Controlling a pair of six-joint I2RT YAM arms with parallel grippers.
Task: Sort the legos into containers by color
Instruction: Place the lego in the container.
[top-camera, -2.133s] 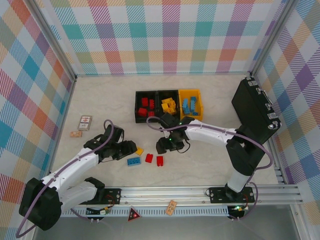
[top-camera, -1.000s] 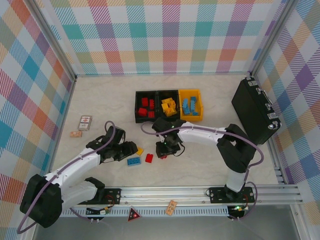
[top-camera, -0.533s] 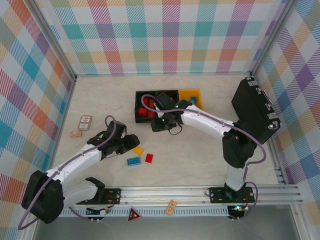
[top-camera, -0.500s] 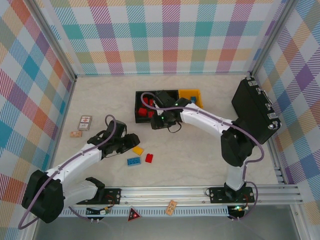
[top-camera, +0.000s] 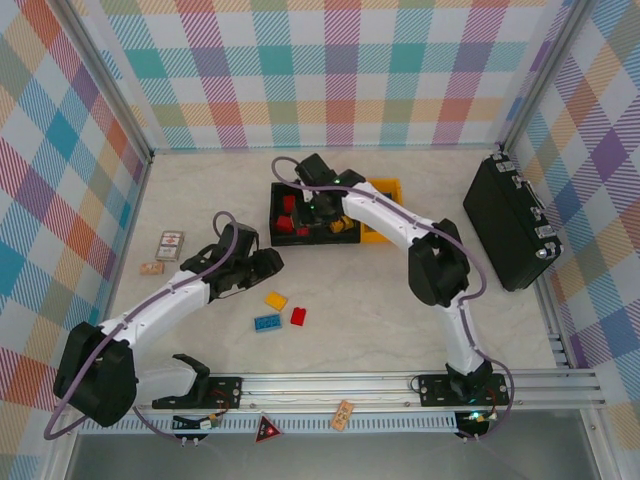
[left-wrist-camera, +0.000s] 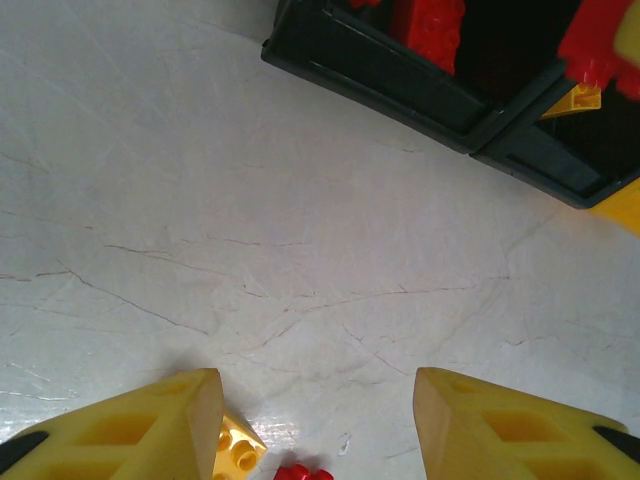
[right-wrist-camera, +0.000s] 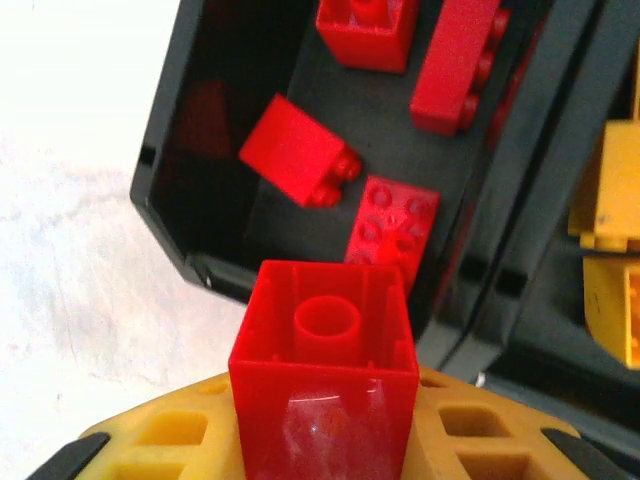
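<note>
My right gripper (top-camera: 318, 203) is over the left black container (top-camera: 277, 190), shut on a red lego (right-wrist-camera: 325, 380) that sits hollow side up between the yellow fingers (right-wrist-camera: 170, 440). Below it, several red legos (right-wrist-camera: 300, 152) lie in that container (right-wrist-camera: 175, 170). Yellow legos (top-camera: 341, 225) fill the middle black container and the yellow-orange container (top-camera: 390, 190) stands to its right. My left gripper (top-camera: 265, 265) hovers open and empty (left-wrist-camera: 320, 420) near three loose legos: yellow (top-camera: 275, 300), blue (top-camera: 266, 322) and red (top-camera: 298, 316).
A large black hard case (top-camera: 512, 222) stands at the right side of the table. Two small printed cards (top-camera: 171, 245) lie at the left. Plaid walls close in the table on three sides, and a metal rail (top-camera: 340, 385) runs along the near edge.
My right gripper has lifted a red lego off the table and carried it back over the left black container. My left gripper has drawn back slightly from the loose legos.
</note>
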